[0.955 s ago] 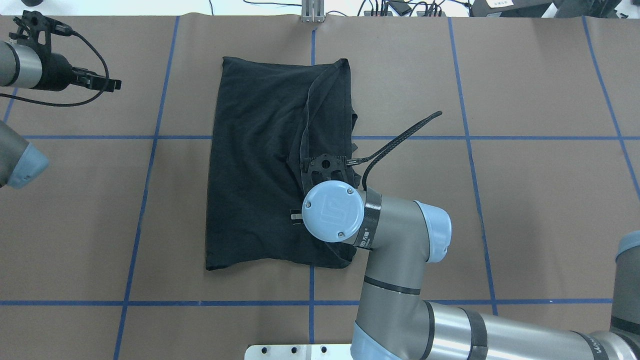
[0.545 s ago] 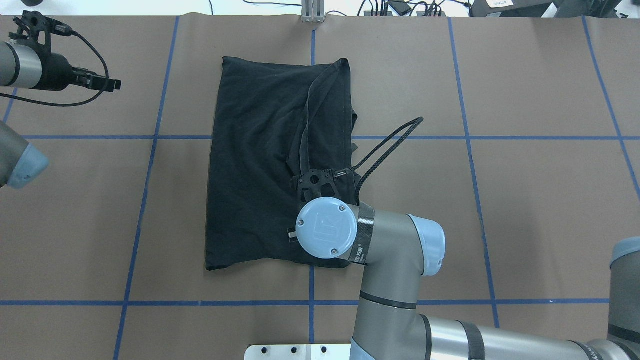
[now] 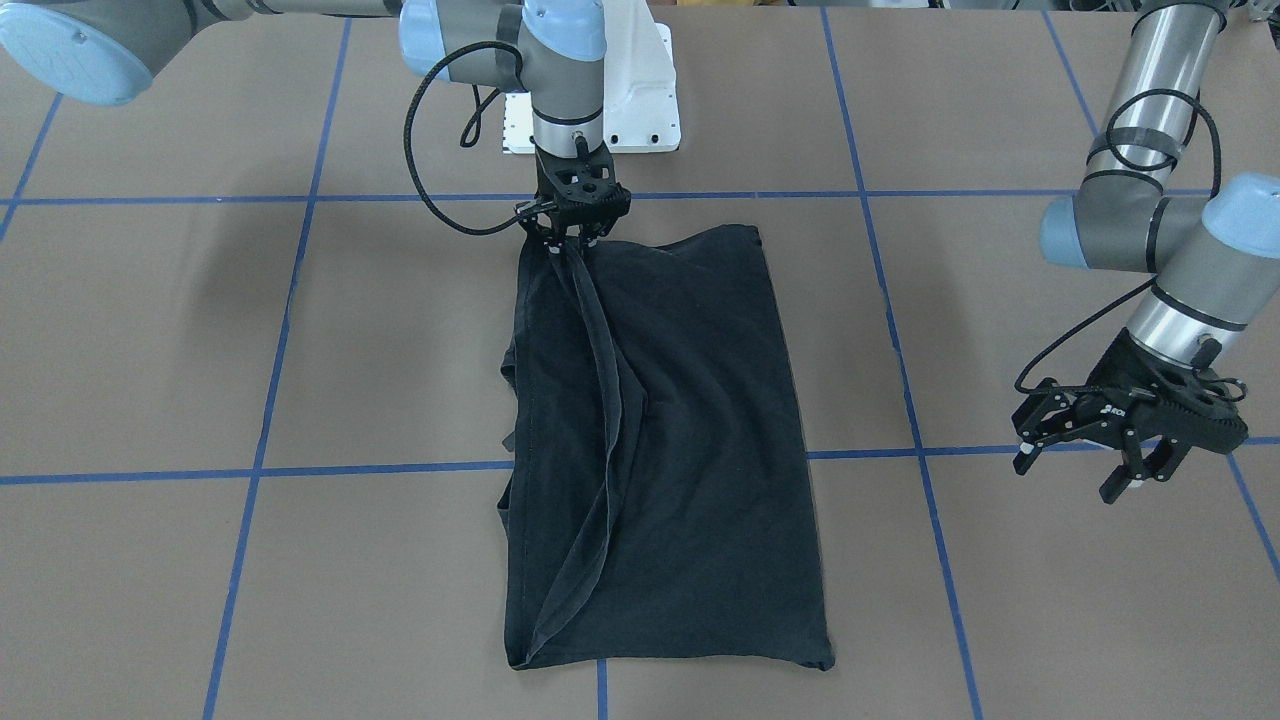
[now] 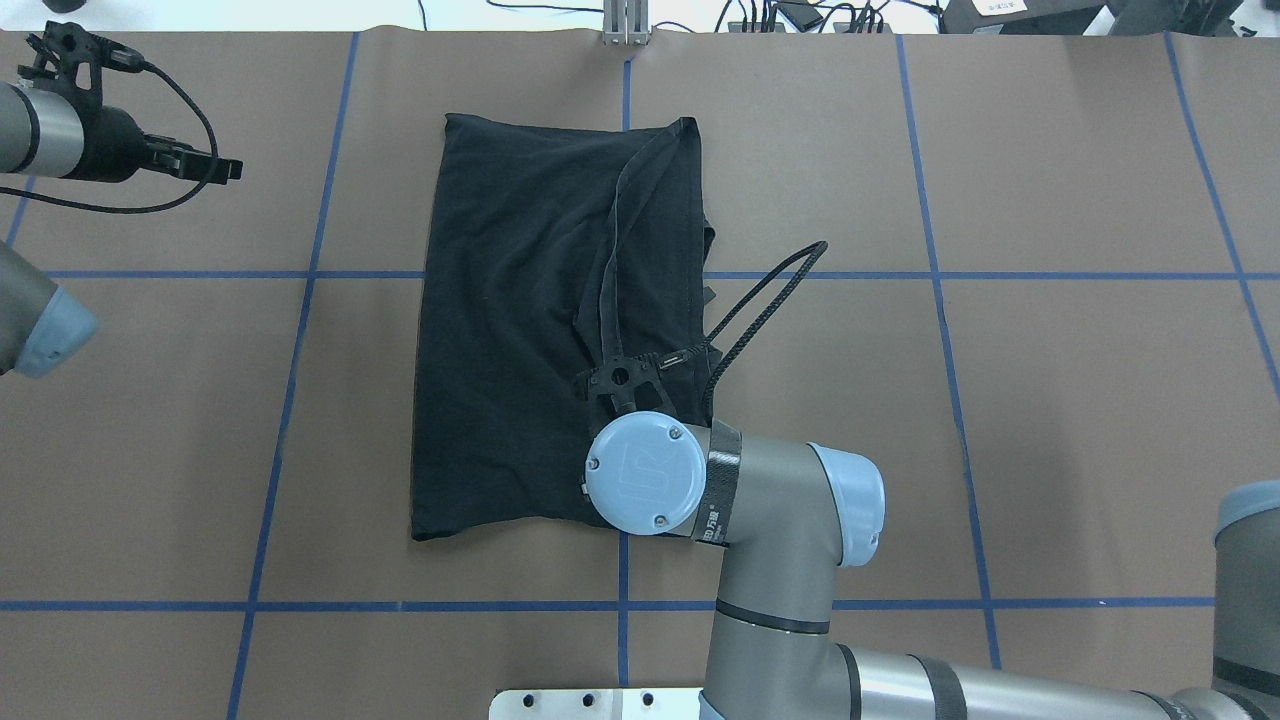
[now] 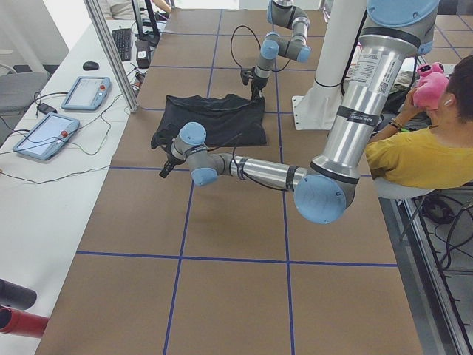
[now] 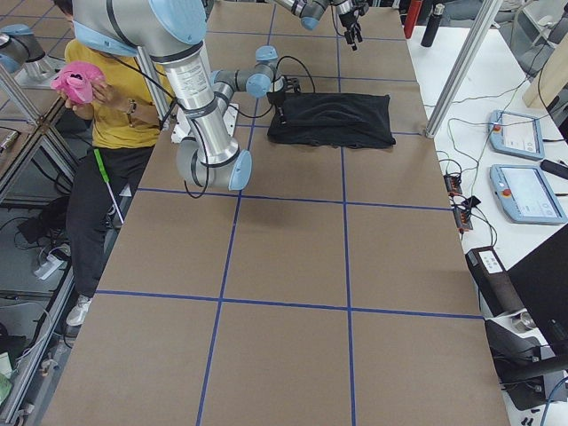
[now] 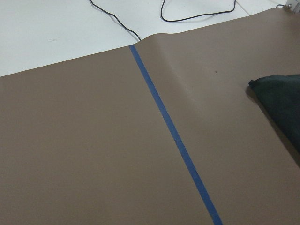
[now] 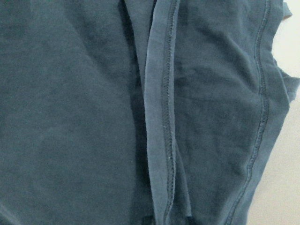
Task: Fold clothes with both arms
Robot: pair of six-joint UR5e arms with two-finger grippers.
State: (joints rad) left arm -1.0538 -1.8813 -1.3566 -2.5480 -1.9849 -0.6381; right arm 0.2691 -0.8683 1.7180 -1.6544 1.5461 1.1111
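Observation:
The black T-shirt (image 4: 510, 330) lies folded lengthwise on the brown table, plain side up, with a long hem fold (image 3: 600, 400) running along it. My right gripper (image 3: 568, 243) is closing on the end of that fold at the shirt's edge nearest the robot's base. From overhead its fingers are hidden under the wrist cap (image 4: 640, 485). The right wrist view shows stitched hem, dark fabric (image 8: 164, 117) and a strip of table. My left gripper (image 3: 1068, 474) hangs open and empty, well off to the side of the shirt. A shirt corner (image 7: 281, 101) shows in the left wrist view.
Blue tape lines (image 4: 300, 275) divide the table cover. The white mounting base (image 3: 630, 90) stands just behind the shirt. A seated person in a yellow shirt (image 5: 414, 159) is beside the robot. Tablets (image 5: 44, 133) and cables lie on the white bench.
My right wrist has moved toward the robot's base, the hem fold staying where it was. Its cable loop has bent in closer. The left arm has not moved.

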